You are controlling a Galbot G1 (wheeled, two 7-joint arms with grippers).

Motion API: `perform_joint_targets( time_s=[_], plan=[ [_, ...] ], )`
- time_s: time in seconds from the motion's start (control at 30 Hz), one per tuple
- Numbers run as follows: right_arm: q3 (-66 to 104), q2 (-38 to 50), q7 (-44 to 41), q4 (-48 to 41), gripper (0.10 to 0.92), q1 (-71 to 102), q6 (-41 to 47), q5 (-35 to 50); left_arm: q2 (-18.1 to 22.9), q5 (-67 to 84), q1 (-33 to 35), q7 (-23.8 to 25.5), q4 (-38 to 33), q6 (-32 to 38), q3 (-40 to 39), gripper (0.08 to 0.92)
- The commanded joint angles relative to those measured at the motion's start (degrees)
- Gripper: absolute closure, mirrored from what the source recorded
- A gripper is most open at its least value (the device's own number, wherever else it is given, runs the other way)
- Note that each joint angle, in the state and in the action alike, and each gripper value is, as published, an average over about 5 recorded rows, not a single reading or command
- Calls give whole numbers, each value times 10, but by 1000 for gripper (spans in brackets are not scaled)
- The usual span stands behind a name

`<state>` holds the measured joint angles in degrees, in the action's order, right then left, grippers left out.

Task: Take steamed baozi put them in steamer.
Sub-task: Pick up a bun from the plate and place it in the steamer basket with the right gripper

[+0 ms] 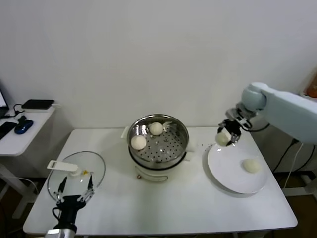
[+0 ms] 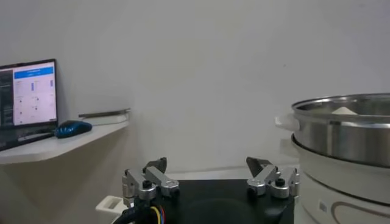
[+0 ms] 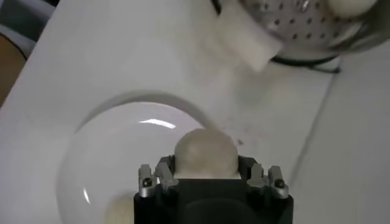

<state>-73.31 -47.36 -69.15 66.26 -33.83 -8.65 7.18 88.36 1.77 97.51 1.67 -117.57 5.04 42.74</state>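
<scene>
My right gripper (image 1: 224, 137) is shut on a cream-white steamed baozi (image 3: 204, 153), held well above the far left rim of the white plate (image 1: 225, 173), right of the steamer. One more baozi (image 1: 251, 165) lies on the plate. The shiny steel steamer (image 1: 168, 152) on its white base stands mid-table with two baozi (image 1: 138, 143) (image 1: 156, 128) on its perforated floor. My left gripper (image 1: 74, 191) hangs open at the front left, over the glass lid, with nothing between its fingers.
A glass lid (image 1: 96, 166) with a white handle lies flat at the table's front left. A side desk (image 1: 20, 134) with a mouse and a laptop stands off to the left. The white wall runs close behind the table.
</scene>
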Motion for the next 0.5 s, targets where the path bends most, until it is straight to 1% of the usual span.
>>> perform_joint_targets(
  time_s=[0.03, 0.13, 0.23, 0.5],
  plan=[
    [-31, -77, -7, 99, 360, -133, -83, -22, 0, -1, 1, 0, -3, -1, 0, 177],
    [-12, -102, -3, 124, 356, -127, -109, -53, 1, -1, 3, 0, -6, -1, 2, 177],
    [15, -126, 2, 151, 355, -112, -139, -105, 0, -1, 6, 0, -8, -1, 4, 177],
    [45, -163, 6, 185, 347, -54, -167, -189, 0, -1, 9, -1, -11, -2, 8, 177]
  ],
)
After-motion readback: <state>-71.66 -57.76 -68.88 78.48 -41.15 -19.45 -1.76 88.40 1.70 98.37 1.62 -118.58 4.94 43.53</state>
